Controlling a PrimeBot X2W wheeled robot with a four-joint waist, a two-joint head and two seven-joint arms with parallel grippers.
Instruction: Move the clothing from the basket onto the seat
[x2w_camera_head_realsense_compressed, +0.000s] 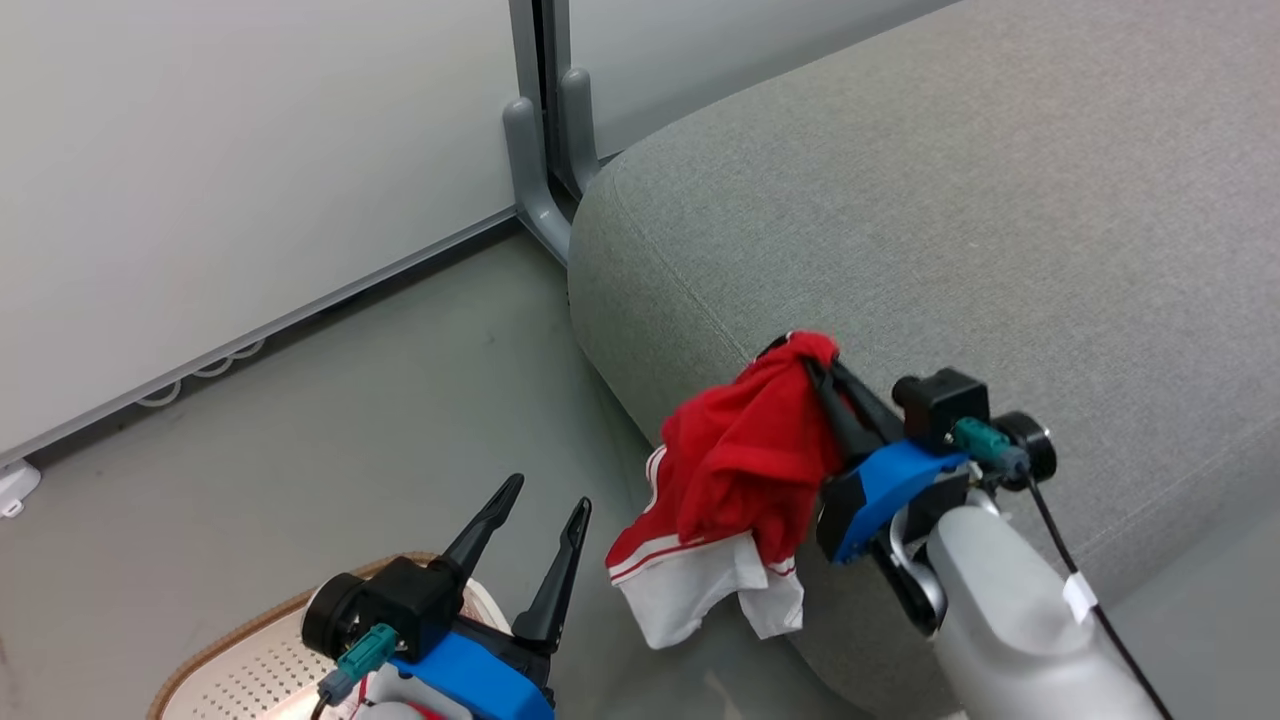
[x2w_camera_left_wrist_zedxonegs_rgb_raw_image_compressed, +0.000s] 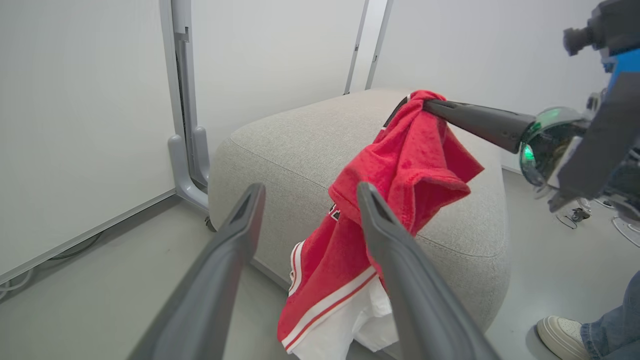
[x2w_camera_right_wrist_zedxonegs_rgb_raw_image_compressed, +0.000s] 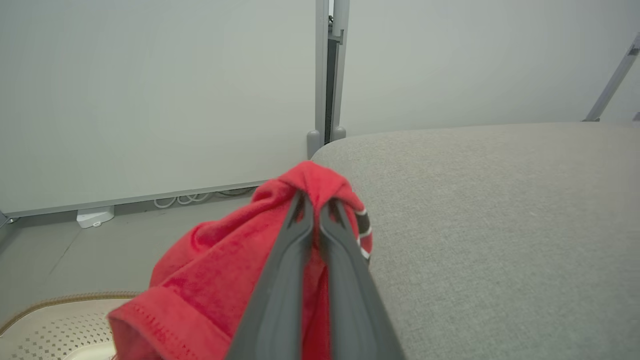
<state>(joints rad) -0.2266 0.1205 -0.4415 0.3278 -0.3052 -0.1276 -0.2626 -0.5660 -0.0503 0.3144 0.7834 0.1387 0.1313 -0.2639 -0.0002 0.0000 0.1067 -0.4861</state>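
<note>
Above seat (x2w_camera_head_realsense_compressed: 1000, 200) edge, seemingly, clothing (x2w_camera_head_realsense_compressed: 745, 455) in right tool (x2w_camera_head_realsense_compressed: 806, 357)

One seat (x2w_camera_head_realsense_compressed: 950, 200). One basket (x2w_camera_head_realsense_compressed: 250, 672), seen only in part. One red garment (x2w_camera_head_realsense_compressed: 740, 450) with white stripes and a white lower part. Two grippers: one left gripper (x2w_camera_head_realsense_compressed: 549, 492) and one right gripper (x2w_camera_head_realsense_compressed: 812, 362), each with two dark fingers (x2w_camera_left_wrist_zedxonegs_rgb_raw_image_compressed: 220, 280), four in all. Two grey partition feet (x2w_camera_head_realsense_compressed: 525, 160) side by side at the wall. One white box (x2w_camera_right_wrist_zedxonegs_rgb_raw_image_compressed: 95, 216) on the floor. One shoe (x2w_camera_left_wrist_zedxonegs_rgb_raw_image_compressed: 560, 336) and one denim leg (x2w_camera_left_wrist_zedxonegs_rgb_raw_image_compressed: 612, 325) of one person.
</note>
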